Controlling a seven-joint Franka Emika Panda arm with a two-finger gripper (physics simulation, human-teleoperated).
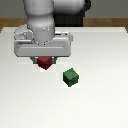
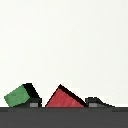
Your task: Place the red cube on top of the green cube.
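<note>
The red cube [image 1: 45, 62] sits right under my gripper [image 1: 44, 61], near the middle of the white table. In the wrist view the red cube [image 2: 62, 99] lies between my two fingertips [image 2: 33, 103], turned at an angle, and the jaws stand close against its sides. I cannot tell whether it is off the table. The green cube [image 1: 70, 76] rests on the table a short way from the red one, toward the exterior view's right and nearer the front. The wrist view shows the green cube [image 2: 21, 95] just outside one finger.
The white table [image 1: 100, 105] spreads around both cubes with no other objects on it. The arm's body [image 1: 42, 20] rises behind the gripper, and the table's far edge [image 1: 100, 27] runs behind it.
</note>
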